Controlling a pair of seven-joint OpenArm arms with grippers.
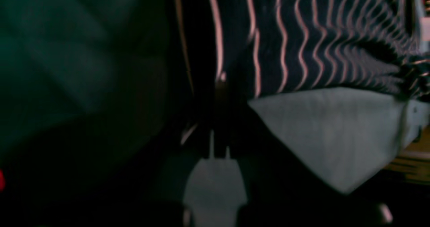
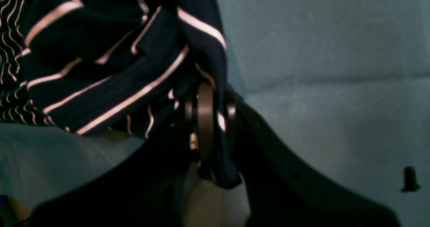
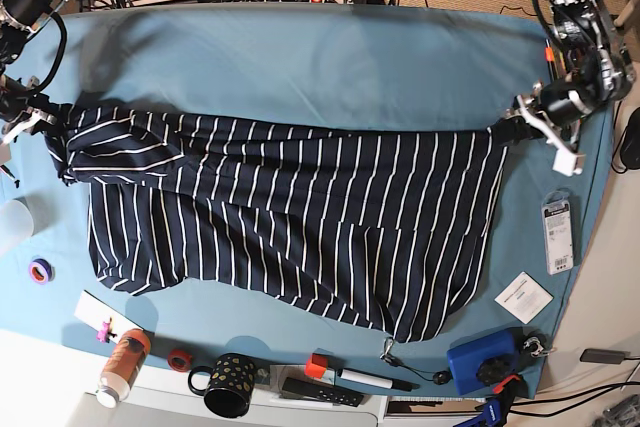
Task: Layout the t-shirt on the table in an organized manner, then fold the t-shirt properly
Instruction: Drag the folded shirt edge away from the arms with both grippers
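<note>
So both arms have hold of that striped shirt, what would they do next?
Probably lower it flat. The left gripper and right gripper each pinch a corner of the dark navy white-striped t-shirt, stretched across the teal cloth-covered table. Its held edge looks taut, but the lower hem hangs uneven and bunched, so laying it down seems next.

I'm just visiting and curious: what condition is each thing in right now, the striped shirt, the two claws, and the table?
t-shirt: stretched sideways between both grippers, unfolded, lower part draped on the table.
left gripper: shut on the t-shirt's edge.
right gripper: shut on a bunched corner of the t-shirt.
table: covered in teal cloth, slightly wrinkled.
mug: upright at the table's near edge.
</note>
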